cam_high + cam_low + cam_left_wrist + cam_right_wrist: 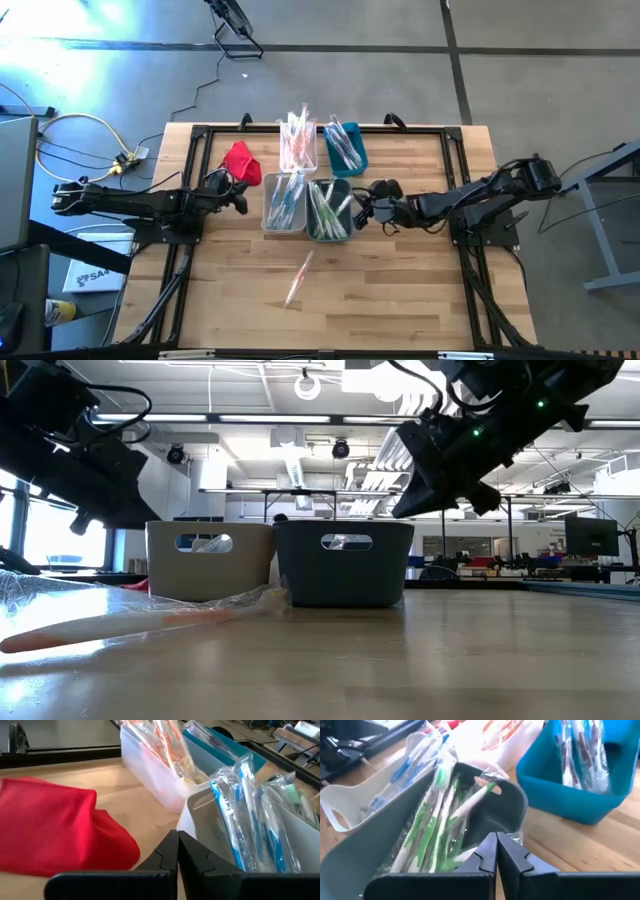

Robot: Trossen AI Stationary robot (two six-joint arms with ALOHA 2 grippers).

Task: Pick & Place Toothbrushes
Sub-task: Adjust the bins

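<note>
Wrapped toothbrushes stand sorted in four small bins mid-table: orange ones in the clear bin (pixel 298 143), dark ones in the teal bin (pixel 346 147), blue ones in the pale bin (pixel 284 202), green ones in the grey bin (pixel 329 209). One orange-handled toothbrush (pixel 298 278) lies flat on the table nearer the front edge, seen close in the low view (pixel 120 622). My left gripper (pixel 177 851) is shut, just left of the pale bin, beside the red cloth (pixel 241 162). My right gripper (pixel 496 849) is shut, hovering at the grey bin's right end.
The red cloth (pixel 55 832) lies crumpled on the table left of the bins. Black frame rails run along the table's far edge and both sides. Bare wood stretches across the near half around the lone toothbrush.
</note>
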